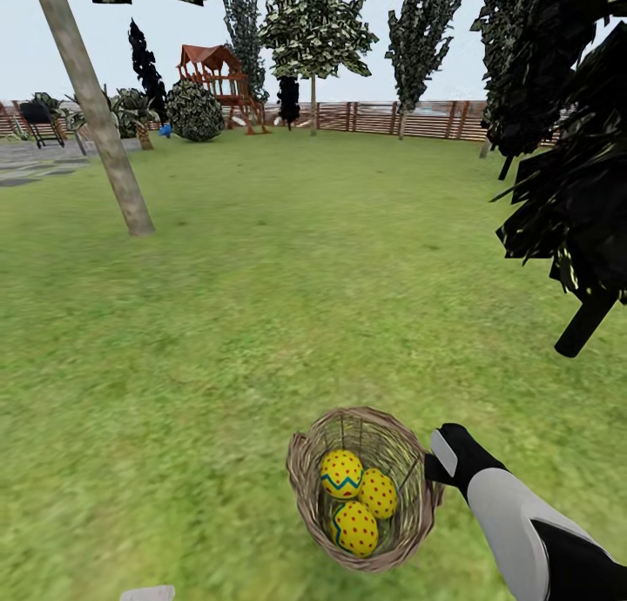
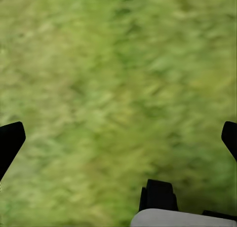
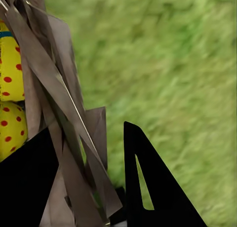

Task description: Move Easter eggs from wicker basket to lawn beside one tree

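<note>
A wicker basket [image 1: 364, 488] is held above the lawn [image 1: 261, 305] near the robot, holding three Easter eggs [image 1: 357, 496], the lowest in full view inside the rim. The right claw [image 3: 86, 172] straddles the basket's right wall, one finger inside, one outside. The left claw [image 2: 118, 138] hangs spread over blurred grass. A leaning tree [image 1: 91, 104] stands far left, its canopy cut off.

Three yellow, red-dotted Easter eggs [image 1: 357, 496] lay clustered inside the round brown wicker basket [image 1: 305, 483], which was held tilted above the mottled green lawn [image 1: 218, 322], well apart from the leaning pale-trunked tree [image 1: 96, 113]
</note>
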{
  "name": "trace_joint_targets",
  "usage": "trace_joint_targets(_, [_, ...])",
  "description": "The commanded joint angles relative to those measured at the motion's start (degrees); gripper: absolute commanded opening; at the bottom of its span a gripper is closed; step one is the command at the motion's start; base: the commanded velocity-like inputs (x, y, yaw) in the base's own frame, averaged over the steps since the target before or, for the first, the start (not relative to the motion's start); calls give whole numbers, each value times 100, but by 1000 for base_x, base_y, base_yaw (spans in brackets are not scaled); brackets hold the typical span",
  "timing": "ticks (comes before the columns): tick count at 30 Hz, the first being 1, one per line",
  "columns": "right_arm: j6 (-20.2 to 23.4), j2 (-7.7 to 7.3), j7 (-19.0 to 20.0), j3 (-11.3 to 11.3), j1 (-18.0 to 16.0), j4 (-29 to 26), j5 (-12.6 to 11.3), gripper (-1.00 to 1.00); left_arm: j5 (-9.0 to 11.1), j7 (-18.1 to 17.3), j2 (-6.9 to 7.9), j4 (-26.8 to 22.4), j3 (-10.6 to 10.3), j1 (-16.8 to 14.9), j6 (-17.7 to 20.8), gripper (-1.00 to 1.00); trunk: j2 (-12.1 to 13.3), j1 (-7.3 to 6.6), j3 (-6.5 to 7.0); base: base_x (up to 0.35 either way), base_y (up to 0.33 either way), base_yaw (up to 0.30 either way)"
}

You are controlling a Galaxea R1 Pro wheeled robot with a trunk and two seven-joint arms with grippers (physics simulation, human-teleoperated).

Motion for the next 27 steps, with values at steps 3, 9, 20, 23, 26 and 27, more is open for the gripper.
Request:
trace_joint_targets(3, [12, 5, -15, -33, -3, -3, -28, -100, -1, 16, 1, -12, -5, 2, 32, 100, 119, -67, 51, 0, 0, 0])
trace_joint_targets(9, [12, 59, -15, -27, -3, -14, -23, -100, -4, 16, 1, -12, -1, 2, 31, 100, 360, -198, 158, 0, 0, 0])
trace_joint_targets(20, [12, 121, -15, -25, -3, -53, -20, -100, -8, 16, 1, -12, 0, 2, 23, 100, 801, -440, 356, 0, 0, 0])
trace_joint_targets(23, [12, 130, -15, -25, -3, -52, -18, -100, -5, 16, 1, 52, -3, 2, 23, 100, 922, -506, 410, 0, 0, 0])
trace_joint_targets(26, [12, 138, -15, -21, -3, -52, -13, -100, 13, 16, 1, 207, -5, 2, 23, 100, 1042, -572, 464, 0, 0, 7])
trace_joint_targets(27, [12, 139, -15, -20, -3, -52, -12, -100, 15, 16, 1, 226, -5, 2, 23, 100, 1082, -594, 482, 0, 0, 84])
